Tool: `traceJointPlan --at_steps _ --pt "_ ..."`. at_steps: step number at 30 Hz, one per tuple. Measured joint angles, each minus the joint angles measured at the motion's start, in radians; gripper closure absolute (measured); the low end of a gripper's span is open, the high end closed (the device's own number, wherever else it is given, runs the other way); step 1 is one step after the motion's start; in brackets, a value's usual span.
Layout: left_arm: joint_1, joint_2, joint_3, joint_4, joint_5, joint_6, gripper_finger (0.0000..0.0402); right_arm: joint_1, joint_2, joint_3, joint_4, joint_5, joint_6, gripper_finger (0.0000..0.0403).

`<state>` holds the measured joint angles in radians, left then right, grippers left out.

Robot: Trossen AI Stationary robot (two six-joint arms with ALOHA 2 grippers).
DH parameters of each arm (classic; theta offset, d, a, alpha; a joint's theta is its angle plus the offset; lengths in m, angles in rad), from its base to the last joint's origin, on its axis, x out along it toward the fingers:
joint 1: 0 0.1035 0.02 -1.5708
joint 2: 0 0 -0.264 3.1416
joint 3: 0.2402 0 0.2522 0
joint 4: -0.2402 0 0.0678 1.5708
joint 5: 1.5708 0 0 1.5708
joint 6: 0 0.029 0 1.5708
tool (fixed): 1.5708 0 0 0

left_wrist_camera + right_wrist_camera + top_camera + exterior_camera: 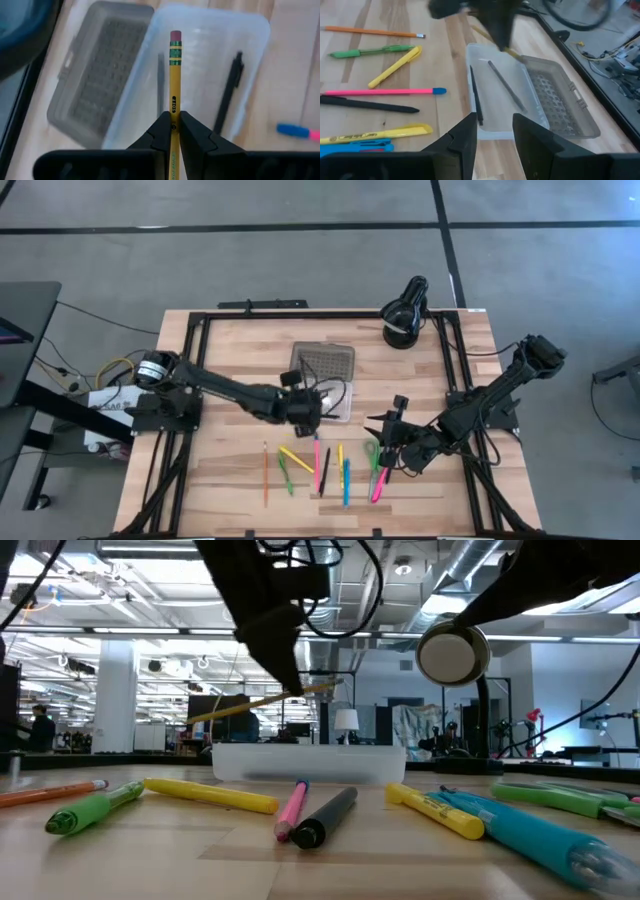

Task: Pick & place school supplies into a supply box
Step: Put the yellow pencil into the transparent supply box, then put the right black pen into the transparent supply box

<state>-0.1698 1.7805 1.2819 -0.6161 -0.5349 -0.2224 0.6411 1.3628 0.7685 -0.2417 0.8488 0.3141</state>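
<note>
My left gripper (173, 131) is shut on a yellow pencil (174, 75) with a pink eraser. It hangs over the supply box's clear tray (337, 406), whose dotted grey lid (324, 365) lies open toward the far edge. A black pen (228, 92) and a grey pencil (160, 80) lie in the tray. The remaining school supplies lie in a row near the front edge: an orange pencil (265, 475), a green pen (286, 477), a yellow highlighter (296, 459), a pink pen (317, 465), a blue marker (346, 482) and green scissors (373, 454). My right gripper (495, 136) hovers open, right of the box. My left gripper pinches the yellow pencil's shaft (173, 114) between its two fingers, some way behind the eraser end. The fingers (288, 675) slant down from above. The pencil (250, 705) is lifted clear above the tray, close to level and slightly tilted.
A black round lamp (404, 315) stands at the far right of the table. A black frame rail (195, 380) runs along the table's sides. Bare wood lies left of the box and in front of the row of supplies.
</note>
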Motion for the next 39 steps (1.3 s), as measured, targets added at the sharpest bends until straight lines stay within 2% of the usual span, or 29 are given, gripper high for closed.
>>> traceJointPlan --at_steps 12,26,31,39 --pt "0.137 0.005 -0.015 0.243 0.193 0.113 0.0384 0.0 0.0 0.0 -0.004 -0.013 0.0 0.0282" --pt "0.178 0.005 -0.016 0.237 0.243 0.043 0.0381 0.0 0.0 0.0 -0.004 -0.016 0.015 0.0282" --pt "0.178 0.005 -0.016 0.237 0.243 0.042 0.0358 0.0 0.0 0.0 -0.004 -0.016 0.019 0.0282" --pt "0.178 0.006 -0.017 0.237 0.242 0.052 0.0296 0.0 0.0 0.0 -0.004 -0.041 0.029 0.0282"
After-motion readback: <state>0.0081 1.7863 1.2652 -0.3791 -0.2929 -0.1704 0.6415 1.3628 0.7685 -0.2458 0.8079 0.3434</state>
